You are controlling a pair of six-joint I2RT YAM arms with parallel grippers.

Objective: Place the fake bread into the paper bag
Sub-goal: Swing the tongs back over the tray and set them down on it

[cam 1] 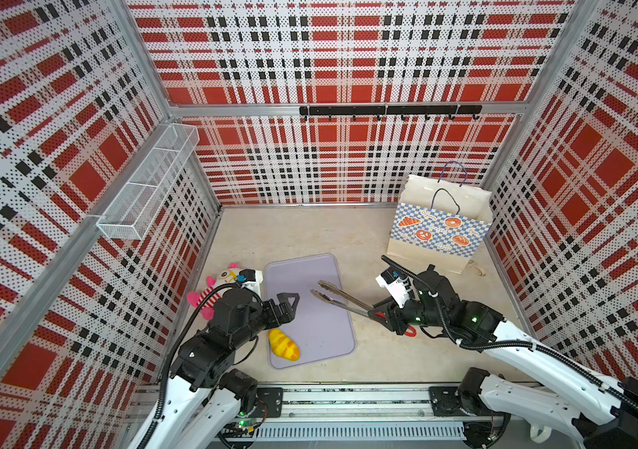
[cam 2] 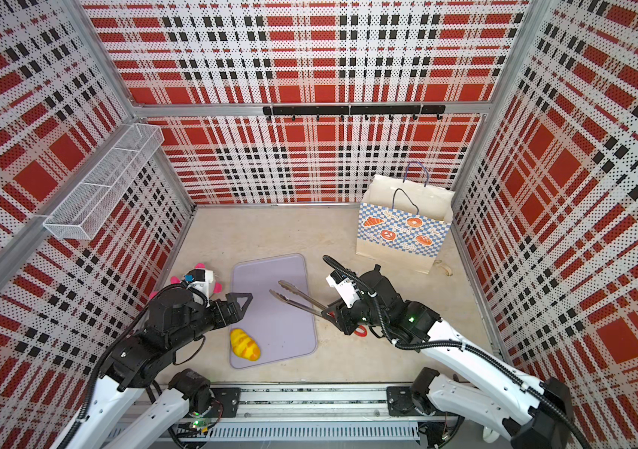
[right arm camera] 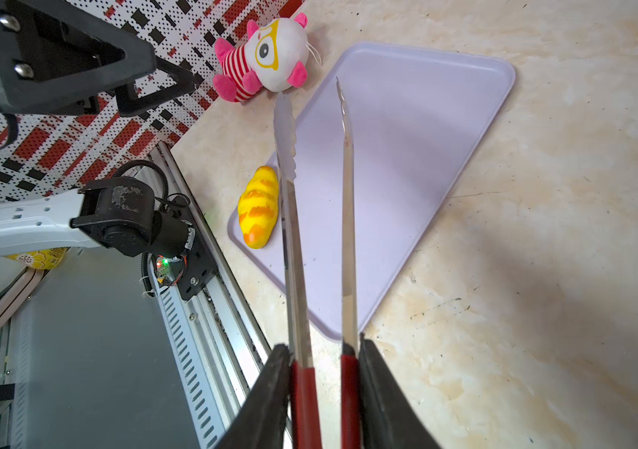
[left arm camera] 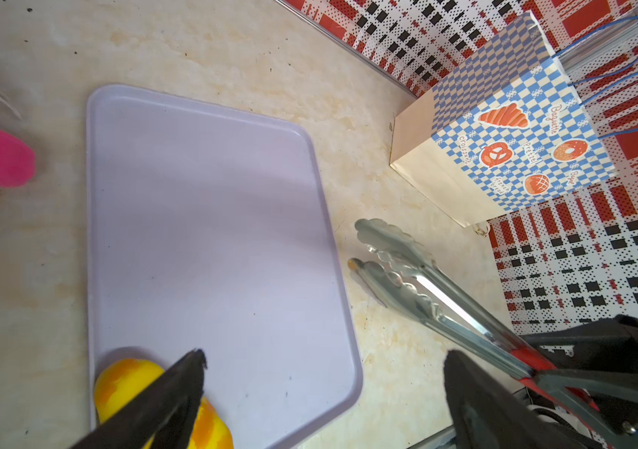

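Observation:
One yellow ridged fake bread (cam 1: 284,345) (cam 2: 244,345) (right arm camera: 259,206) lies on the near left corner of a lavender tray (cam 1: 309,280) (left arm camera: 212,233). My left gripper (cam 1: 290,305) (left arm camera: 325,355) is open above the tray's left edge, just beyond the bread, and holds nothing. My right gripper (cam 1: 377,315) (right arm camera: 321,348) is shut on the red handles of metal tongs (cam 1: 340,301) (right arm camera: 344,194). The tong tips stand apart over the tray's right side with nothing between them. The paper bag (cam 1: 438,229) (cam 2: 403,229) (left arm camera: 504,136) stands upright and open-topped at the back right.
A pink-and-white striped plush doll (cam 1: 216,287) (right arm camera: 267,58) lies left of the tray, partly under my left wrist. A wire basket (cam 1: 146,186) hangs on the left wall. A black hook rail (cam 1: 389,110) runs along the back wall. Plaid walls close in three sides.

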